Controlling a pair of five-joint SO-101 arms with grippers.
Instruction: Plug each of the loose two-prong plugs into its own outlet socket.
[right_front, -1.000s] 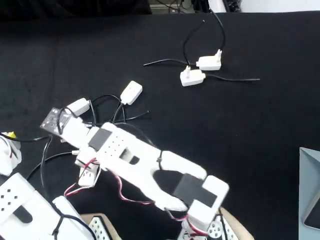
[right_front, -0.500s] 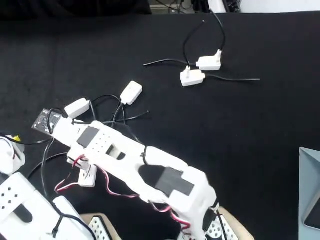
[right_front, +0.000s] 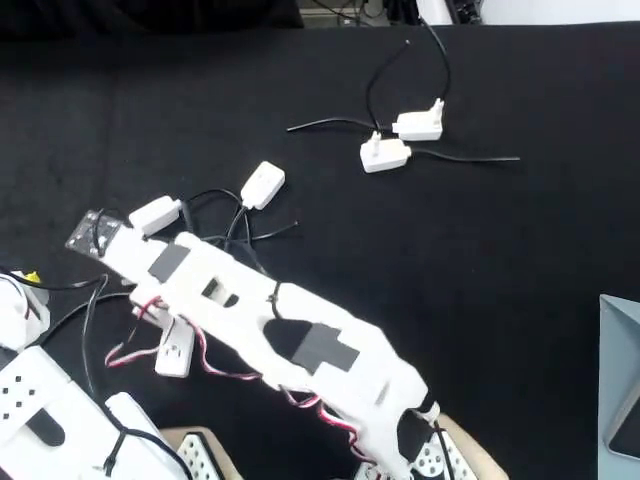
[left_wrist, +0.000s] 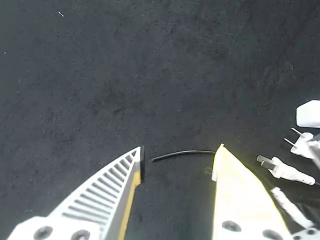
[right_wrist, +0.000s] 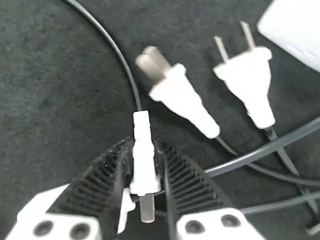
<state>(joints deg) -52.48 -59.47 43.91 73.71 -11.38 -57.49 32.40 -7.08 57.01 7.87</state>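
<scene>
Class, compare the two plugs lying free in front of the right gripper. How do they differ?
The thick-pronged plug has stout, close-set prongs; the thin-pronged plug has slim, wider-spaced ones. The thick-pronged plug's body is narrow and tapering; the thin-pronged plug's flares broad behind its prongs. Both are white and lie unplugged on the black cloth.

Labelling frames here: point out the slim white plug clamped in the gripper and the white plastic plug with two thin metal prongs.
slim white plug (right_wrist: 141, 134): right wrist view, on its body.
white thin-pronged plug (right_wrist: 248, 85): right wrist view, on its body.
</scene>
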